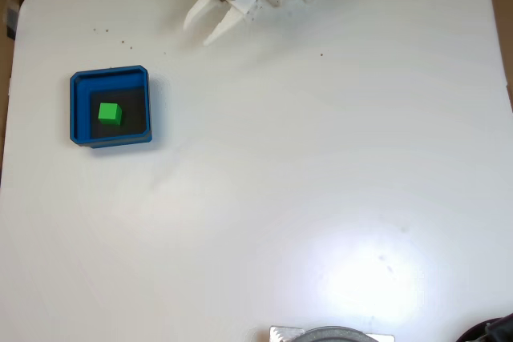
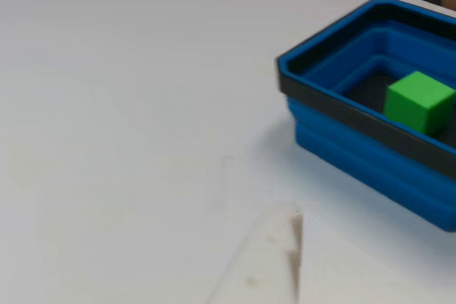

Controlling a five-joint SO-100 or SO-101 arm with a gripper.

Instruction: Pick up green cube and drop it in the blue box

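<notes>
In the other view, a blurred pale fingertip (image 2: 274, 261) is seen at the bottom edge, with the blue box (image 2: 356, 154) beyond it at the right. The green cube (image 2: 419, 101) is seen resting on the dark floor inside the box. In the fixed view, the gripper (image 1: 205, 28) (white, at the top of the frame) is held open and empty, well apart from the box at the left of the white table (image 1: 321, 182).
</notes>
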